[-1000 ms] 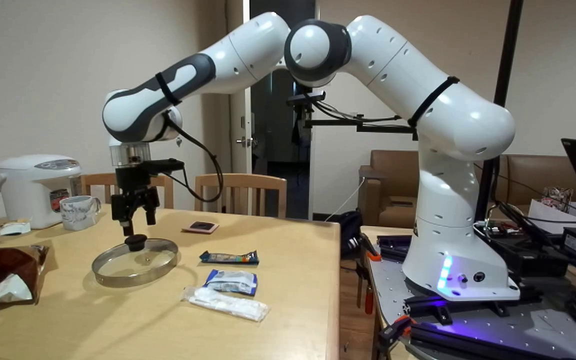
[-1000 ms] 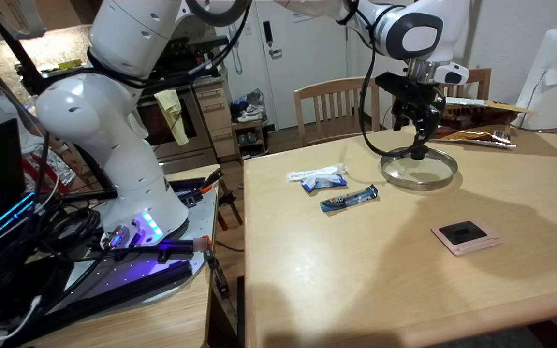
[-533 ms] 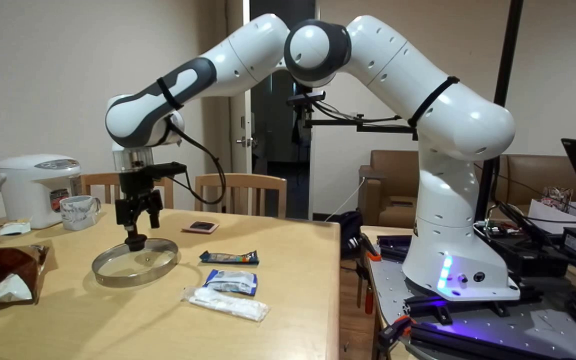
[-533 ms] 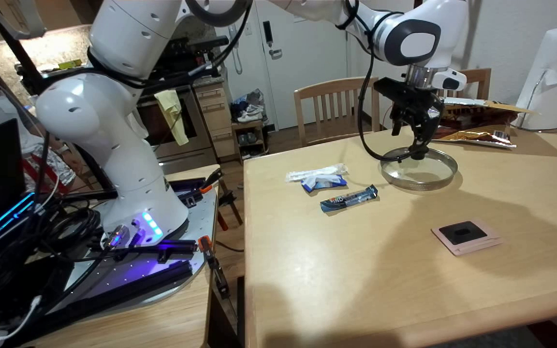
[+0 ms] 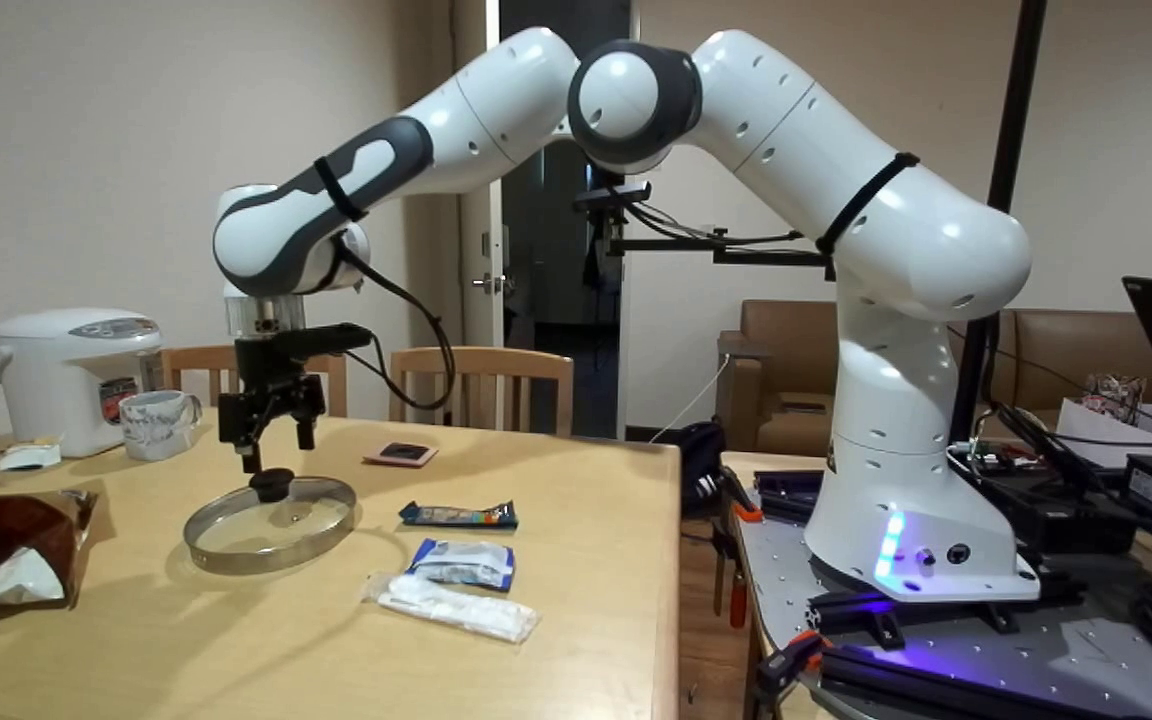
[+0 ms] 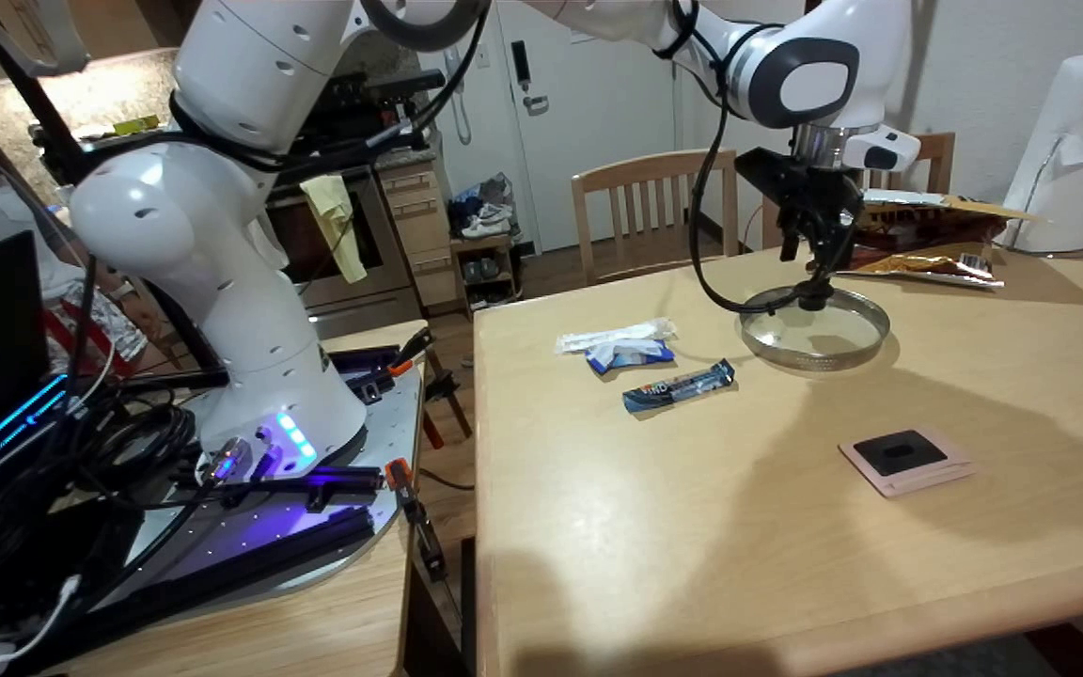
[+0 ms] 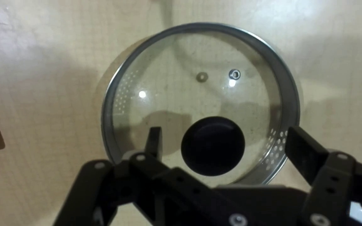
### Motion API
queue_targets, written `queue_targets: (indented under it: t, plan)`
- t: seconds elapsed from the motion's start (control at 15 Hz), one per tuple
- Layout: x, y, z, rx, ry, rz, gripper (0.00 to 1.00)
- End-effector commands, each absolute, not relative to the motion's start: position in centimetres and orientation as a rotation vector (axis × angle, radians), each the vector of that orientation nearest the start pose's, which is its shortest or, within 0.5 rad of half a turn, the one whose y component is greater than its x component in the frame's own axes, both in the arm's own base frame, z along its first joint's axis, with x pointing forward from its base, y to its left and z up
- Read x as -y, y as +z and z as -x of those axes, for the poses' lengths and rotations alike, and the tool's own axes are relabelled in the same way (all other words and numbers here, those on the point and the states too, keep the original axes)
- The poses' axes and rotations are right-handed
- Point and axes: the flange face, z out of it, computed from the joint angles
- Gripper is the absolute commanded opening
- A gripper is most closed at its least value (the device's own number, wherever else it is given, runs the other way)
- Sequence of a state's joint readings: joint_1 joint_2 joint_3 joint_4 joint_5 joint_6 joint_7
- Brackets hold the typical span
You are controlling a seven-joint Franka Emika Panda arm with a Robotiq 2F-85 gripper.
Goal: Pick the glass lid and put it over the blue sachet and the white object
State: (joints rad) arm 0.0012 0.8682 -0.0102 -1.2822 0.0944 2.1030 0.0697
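Note:
The glass lid lies flat on the table in both exterior views (image 5: 236, 532) (image 6: 819, 346) and fills the middle of the wrist view (image 7: 196, 100). Its black knob (image 7: 213, 146) points up. My gripper (image 5: 279, 455) is open and empty over the lid. In the wrist view the knob shows between the fingers (image 7: 225, 133), nearer the left finger, touching neither. The fingertips look higher than the knob's top; exact height is unclear. The blue sachet (image 5: 463, 564) (image 6: 633, 354) lies beside the white object (image 5: 454, 606) (image 6: 617, 335), closer to the robot base; both are outside the wrist view.
A dark bar wrapper (image 5: 458, 514) lies near the sachet. A pink square with a dark patch (image 6: 903, 456) lies farther along the table. A snack bag (image 5: 21, 545), a cup (image 5: 158, 428) and a white cooker (image 5: 76, 370) stand beyond the lid. A paper towel roll (image 6: 1077, 155) stands there too.
My gripper first came down and shifted slightly toward the base, then turned a little about its upright axis, spreading its fingers wider in view. The lid, sachet and white object have not moved.

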Motion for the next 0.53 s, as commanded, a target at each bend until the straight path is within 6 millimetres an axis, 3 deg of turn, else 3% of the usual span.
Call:
queue_targets:
  t: [0.0,0.27,0.47]
  plan:
    - [0.13,22.15,-74.79,-0.362,0.053,3.079,1.0]
    - [-0.02,21.71,-74.76,-0.433,0.074,3.076,1.0]
    - [-0.43,21.18,-74.79,-0.39,0.089,3.086,1.0]
